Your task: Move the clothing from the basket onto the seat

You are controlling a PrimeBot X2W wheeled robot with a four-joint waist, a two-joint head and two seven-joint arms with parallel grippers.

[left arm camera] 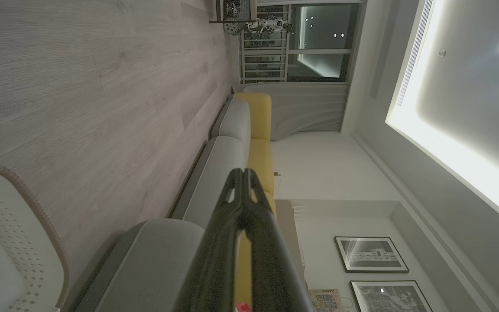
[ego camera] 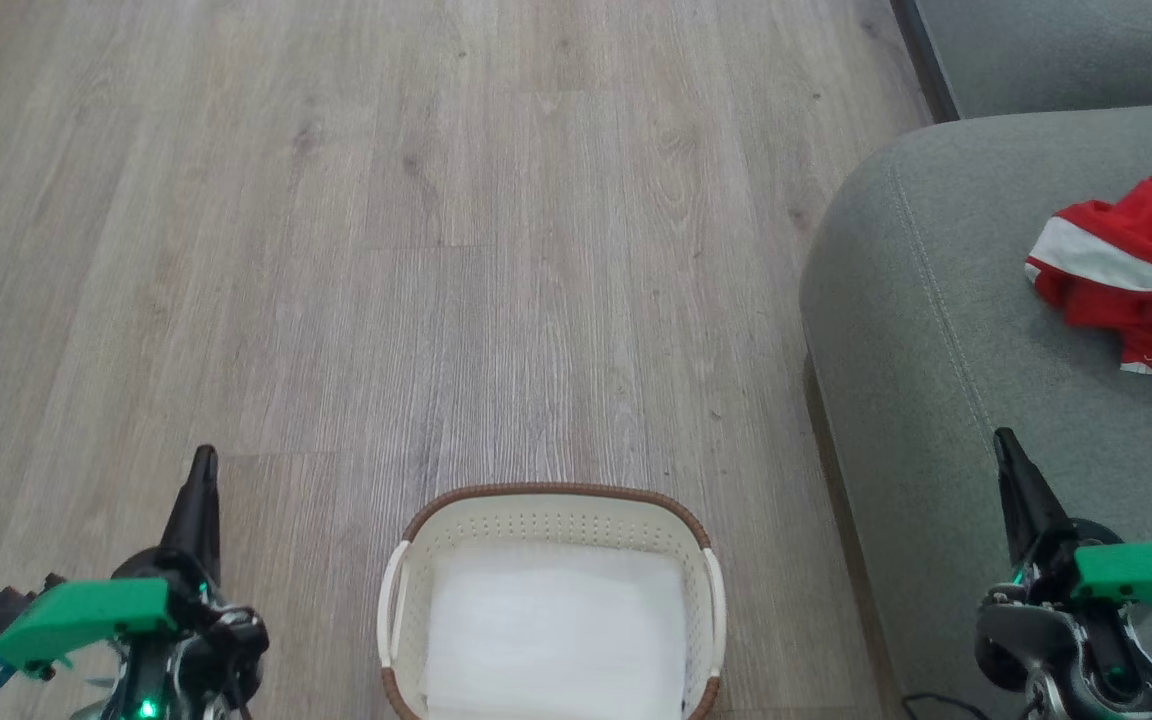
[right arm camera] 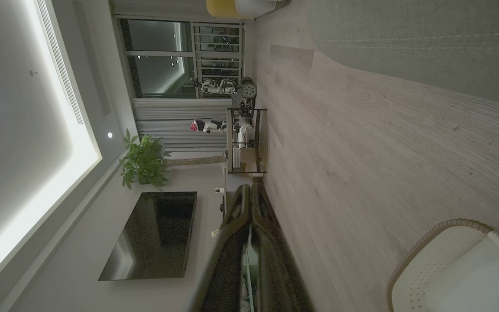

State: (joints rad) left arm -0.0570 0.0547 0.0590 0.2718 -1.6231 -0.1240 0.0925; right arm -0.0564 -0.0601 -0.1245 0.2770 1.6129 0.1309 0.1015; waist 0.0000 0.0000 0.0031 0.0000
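Note:
The red clothing [ego camera: 1141, 265] with white stripes lies crumpled on the grey-green seat [ego camera: 936, 320] at the right edge of the head view. The white perforated basket [ego camera: 551, 520] with a brown rim stands on the floor at bottom centre; a plain white sheet [ego camera: 556, 630] lies flat inside it. My left gripper [ego camera: 202, 462] hangs shut and empty over the floor, left of the basket. My right gripper [ego camera: 1004, 440] is shut and empty over the seat's front part. The basket's rim [left arm camera: 28, 199] is at the lower left of the left wrist view and the basket [right arm camera: 453, 264] at the lower right of the right wrist view. Both grippers [left arm camera: 243, 173] [right arm camera: 249, 188] have their fingers pressed together.
Pale wood floor [ego camera: 436, 250] stretches ahead and to the left. A long sofa [left arm camera: 228, 151] with yellow back cushions runs along the wall. A shelf rack [right arm camera: 245, 138], a potted plant [right arm camera: 143, 162] and a dark screen [right arm camera: 154, 234] stand at the room's far side.

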